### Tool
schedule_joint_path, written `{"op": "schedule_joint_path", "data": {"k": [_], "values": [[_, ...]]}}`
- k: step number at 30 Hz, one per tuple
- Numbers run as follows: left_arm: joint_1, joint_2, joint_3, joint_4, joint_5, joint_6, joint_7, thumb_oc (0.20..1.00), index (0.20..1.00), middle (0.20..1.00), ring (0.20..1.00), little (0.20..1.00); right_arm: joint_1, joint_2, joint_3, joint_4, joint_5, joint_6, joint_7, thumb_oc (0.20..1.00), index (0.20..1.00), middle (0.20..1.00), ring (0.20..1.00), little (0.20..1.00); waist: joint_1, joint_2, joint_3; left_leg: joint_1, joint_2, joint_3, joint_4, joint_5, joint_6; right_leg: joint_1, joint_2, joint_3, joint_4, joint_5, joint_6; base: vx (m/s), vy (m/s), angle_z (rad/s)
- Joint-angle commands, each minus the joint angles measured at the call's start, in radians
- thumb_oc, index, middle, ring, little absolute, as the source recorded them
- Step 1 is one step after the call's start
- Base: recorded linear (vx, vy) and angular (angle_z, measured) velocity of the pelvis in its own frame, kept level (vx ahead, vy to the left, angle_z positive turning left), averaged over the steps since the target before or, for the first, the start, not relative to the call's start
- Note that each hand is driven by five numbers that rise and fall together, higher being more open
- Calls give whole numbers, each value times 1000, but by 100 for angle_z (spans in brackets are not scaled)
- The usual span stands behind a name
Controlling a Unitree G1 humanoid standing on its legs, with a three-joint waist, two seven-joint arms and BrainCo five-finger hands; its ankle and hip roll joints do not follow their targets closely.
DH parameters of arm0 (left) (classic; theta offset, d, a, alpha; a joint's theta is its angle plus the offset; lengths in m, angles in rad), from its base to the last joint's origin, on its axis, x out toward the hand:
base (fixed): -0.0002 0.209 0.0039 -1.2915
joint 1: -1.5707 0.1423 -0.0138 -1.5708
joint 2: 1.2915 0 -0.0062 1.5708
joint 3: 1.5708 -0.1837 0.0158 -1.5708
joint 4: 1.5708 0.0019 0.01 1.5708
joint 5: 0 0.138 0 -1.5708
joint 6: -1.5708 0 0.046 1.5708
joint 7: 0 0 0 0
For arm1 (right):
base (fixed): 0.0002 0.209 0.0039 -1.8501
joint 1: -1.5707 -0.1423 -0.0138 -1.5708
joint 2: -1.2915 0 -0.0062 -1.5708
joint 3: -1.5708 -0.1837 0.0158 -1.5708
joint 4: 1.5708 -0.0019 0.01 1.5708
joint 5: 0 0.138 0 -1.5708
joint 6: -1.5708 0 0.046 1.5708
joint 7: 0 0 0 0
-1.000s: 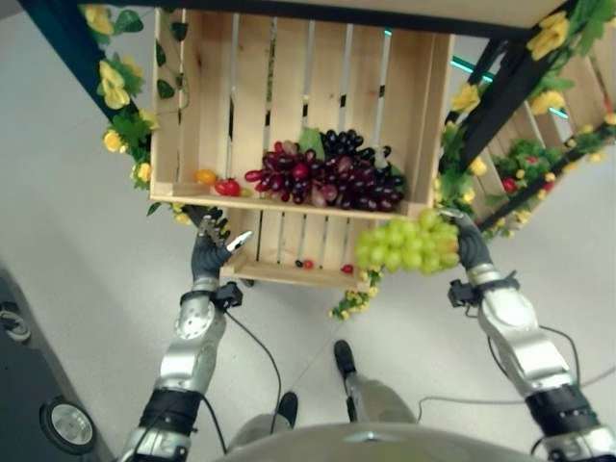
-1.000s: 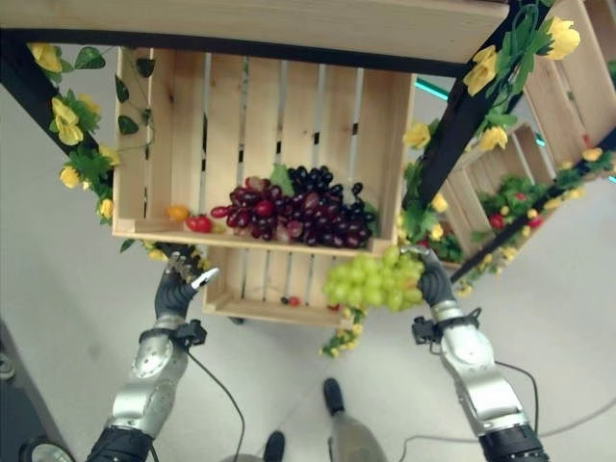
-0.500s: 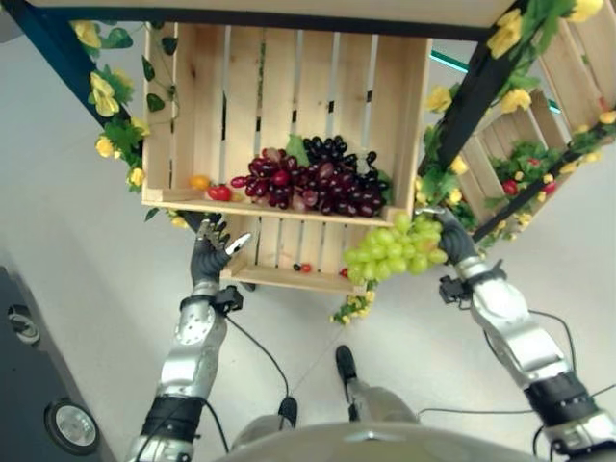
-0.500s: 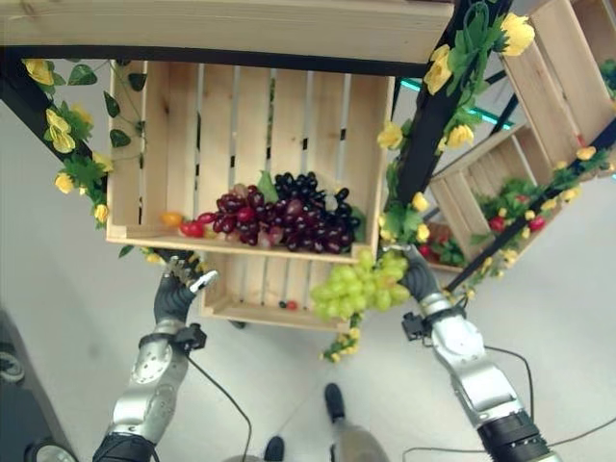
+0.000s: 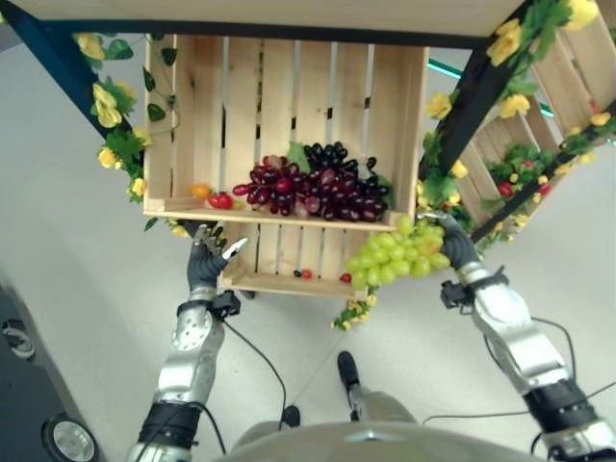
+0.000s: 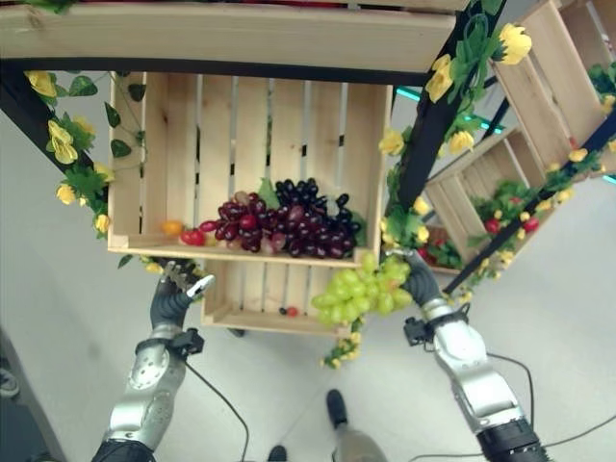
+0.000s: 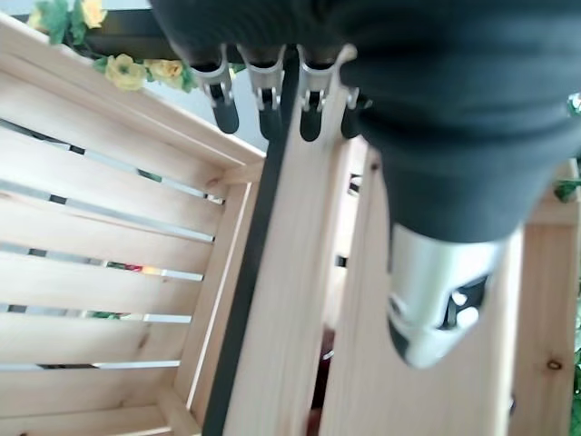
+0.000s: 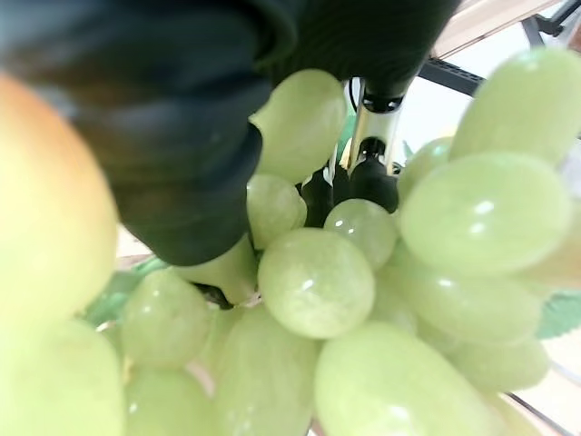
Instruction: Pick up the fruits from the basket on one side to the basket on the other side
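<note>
Barely shifted: right hand (image 5: pixel 456 248) still raised below crate (image 5: pixel 183 106), curled round green grapes (image 5: pixel 397 254). Left hand (image 5: pixel 205 258) up beside crate's front edge, fingers relaxed, empty. Purple grapes (image 5: pixel 318 189) inside crate.

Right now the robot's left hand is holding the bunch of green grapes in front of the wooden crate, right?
Not quite. The right hand holds the green grapes in front of the wooden crate; the left eye view shows this. The left hand holds nothing, its fingers relaxed below the crate's front edge.
</note>
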Motion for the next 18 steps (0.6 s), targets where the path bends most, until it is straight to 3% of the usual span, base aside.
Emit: {"op": "schedule_joint_path", "data": {"k": [1, 18], "values": [[-7, 31, 15, -14, 40, -55, 16, 1000, 1000, 1000, 1000, 1000, -40, 37, -68, -185, 26, -128, 30, 200, 200, 200, 200, 200, -10, 26, -72, -21, -37, 36, -81, 30, 36, 87, 21, 17, 17, -154, 69, -31, 50, -7], [6, 42, 48, 28, 61, -59, -13, 1000, 1000, 1000, 1000, 1000, 133, 35, -91, -237, 65, -118, 146, 200, 200, 200, 200, 200, -67, 7, -84, -9, -36, 102, -45, -4, 46, 83, 42, 86, 38, -149, 76, -38, 24, -14]]}}
